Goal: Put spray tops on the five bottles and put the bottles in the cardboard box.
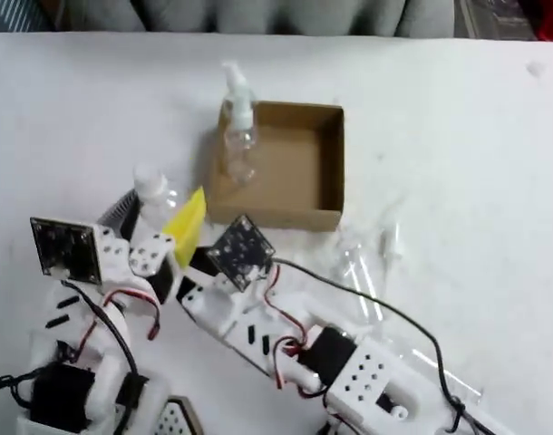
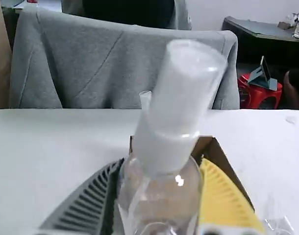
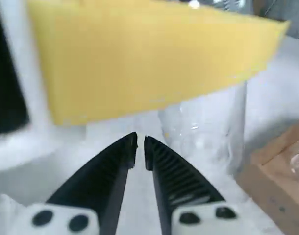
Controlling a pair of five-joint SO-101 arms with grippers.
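While the left pincer [image 2: 157,208] clamps its ribbed grey and yellow fingers [image 2: 223,200] on a clear plastic bottle [image 2: 159,191], a frosted white spray top [image 2: 181,103] leans on its neck. The right pincer [image 3: 140,143], black and ribbed, is pressed almost together on nothing, just beside that yellow finger. From above, the cardboard box [image 1: 331,163] sits mid-way toward the far edge of the surface [image 1: 458,136], a second capped bottle [image 1: 238,136] upright inside against its left wall.

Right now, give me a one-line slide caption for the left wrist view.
Left pincer grips a tilted spray-topped bottle, with the cardboard box just behind it.
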